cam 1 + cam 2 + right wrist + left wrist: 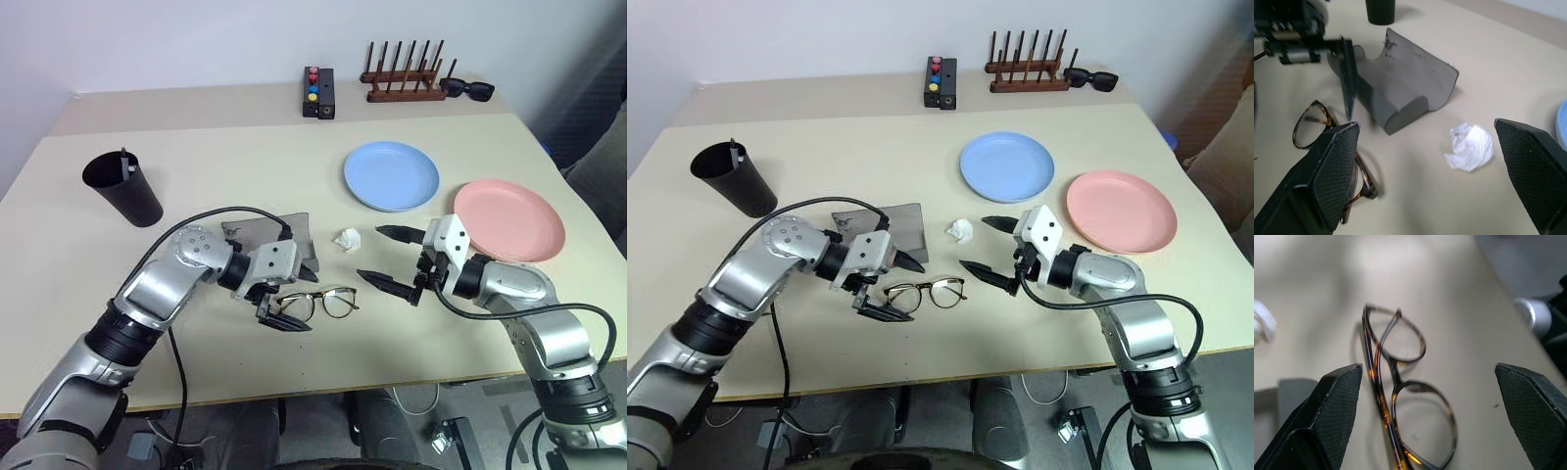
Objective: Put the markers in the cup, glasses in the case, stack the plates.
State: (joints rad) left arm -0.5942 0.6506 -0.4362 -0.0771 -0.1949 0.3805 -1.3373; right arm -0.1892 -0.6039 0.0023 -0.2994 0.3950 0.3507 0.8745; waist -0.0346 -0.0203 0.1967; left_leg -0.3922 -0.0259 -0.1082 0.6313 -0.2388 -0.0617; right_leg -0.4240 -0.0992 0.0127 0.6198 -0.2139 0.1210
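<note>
Tortoiseshell glasses [327,303] lie folded on the worktop [245,157], just in front of the grey case [294,240]. Left gripper [290,294] hovers over them, fingers apart; right gripper [389,258] likewise spread. Frame judged light and fragile: grasp at the bridge, not the lenses

The worktop [294,372] is overlooked from the head by both eye views, facing forward and down. The glasses [1400,396] are viewed closely along the left gripper [1435,421] by the left wrist camera. From the right wrist, the glasses and case [1400,93] are framed, shared with the eye views.
</note>
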